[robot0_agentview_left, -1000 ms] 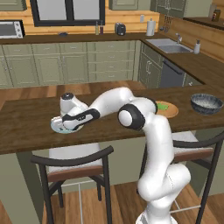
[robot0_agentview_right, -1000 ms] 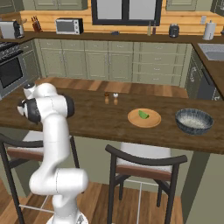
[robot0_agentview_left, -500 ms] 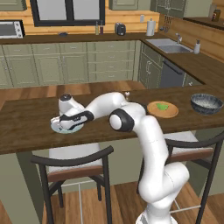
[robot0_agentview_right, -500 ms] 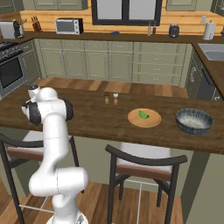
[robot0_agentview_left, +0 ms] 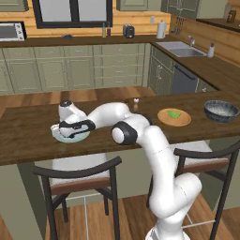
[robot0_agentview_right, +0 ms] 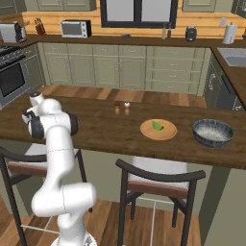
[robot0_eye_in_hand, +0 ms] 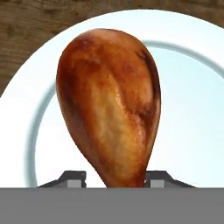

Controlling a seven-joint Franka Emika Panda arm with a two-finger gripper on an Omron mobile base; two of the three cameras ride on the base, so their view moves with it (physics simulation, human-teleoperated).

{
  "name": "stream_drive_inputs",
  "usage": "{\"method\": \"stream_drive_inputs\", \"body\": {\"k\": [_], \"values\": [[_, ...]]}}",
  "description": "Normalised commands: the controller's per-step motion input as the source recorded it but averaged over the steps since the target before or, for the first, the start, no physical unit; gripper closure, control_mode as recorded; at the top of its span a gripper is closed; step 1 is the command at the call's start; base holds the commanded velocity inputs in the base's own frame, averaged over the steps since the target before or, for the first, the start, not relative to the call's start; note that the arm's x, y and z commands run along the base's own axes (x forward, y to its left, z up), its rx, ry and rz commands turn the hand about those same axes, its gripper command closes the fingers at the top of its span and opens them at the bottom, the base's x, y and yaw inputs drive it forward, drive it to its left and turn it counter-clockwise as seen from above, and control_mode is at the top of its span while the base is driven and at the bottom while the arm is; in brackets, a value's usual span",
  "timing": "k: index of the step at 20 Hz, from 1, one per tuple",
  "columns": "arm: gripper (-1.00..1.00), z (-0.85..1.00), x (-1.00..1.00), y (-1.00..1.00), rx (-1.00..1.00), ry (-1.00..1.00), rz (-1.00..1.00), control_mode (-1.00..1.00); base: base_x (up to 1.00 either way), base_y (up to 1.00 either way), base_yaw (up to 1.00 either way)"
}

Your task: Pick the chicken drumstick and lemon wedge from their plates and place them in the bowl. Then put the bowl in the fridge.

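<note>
Jaws astride chicken drumstick (robot0_eye_in_hand: 109,105), on pale blue plate (robot0_eye_in_hand: 188,87)

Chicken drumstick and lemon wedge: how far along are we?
Nothing is in the bowl yet. The gripper is down at the pale blue plate, its fingertips either side of the chicken drumstick; whether it grips is unclear. The lemon wedge lies on the tan plate. Both transfers and the fridge step remain.
</note>
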Motion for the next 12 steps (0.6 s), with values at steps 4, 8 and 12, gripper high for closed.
{"method": "stream_drive_inputs", "body": {"k": [4, 8, 12], "values": [[1.00, -0.28, -0.57, -0.20, 0.00, 0.01, 0.00, -1.00, 0.00, 0.00, 0.00], [1.00, -0.01, -1.00, -0.59, 0.01, -0.02, 0.00, -1.00, 0.00, 0.00, 0.00], [1.00, 0.10, -0.98, -0.68, 0.01, -0.10, 0.00, -1.00, 0.00, 0.00, 0.00]]}}
